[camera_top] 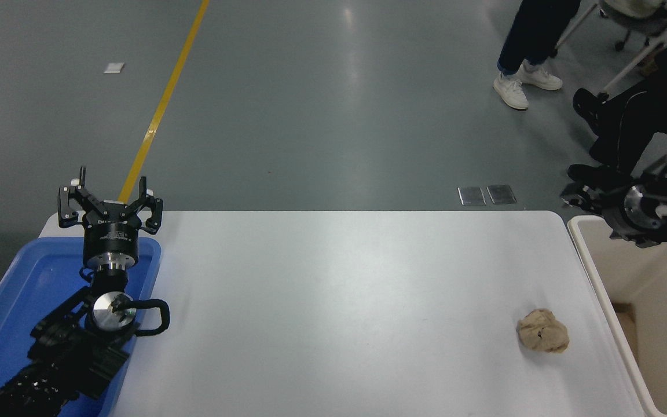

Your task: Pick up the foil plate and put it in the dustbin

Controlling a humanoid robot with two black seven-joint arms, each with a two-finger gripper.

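Grey, smooth floor (310, 116) beyond the table, glossy, with soft pale reflections of overhead light near the top middle. Yellow line (162, 104) running diagonally across it from the top toward the table's far left corner. Small white scrap (113, 68) lying left of that line. Two silvery floor plates (487, 195) side by side just past the far edge. White table (339, 301) with rounded far corners. At top right, legs of people, white shoes (521, 84), black shoes, and white chair frames (640, 40).
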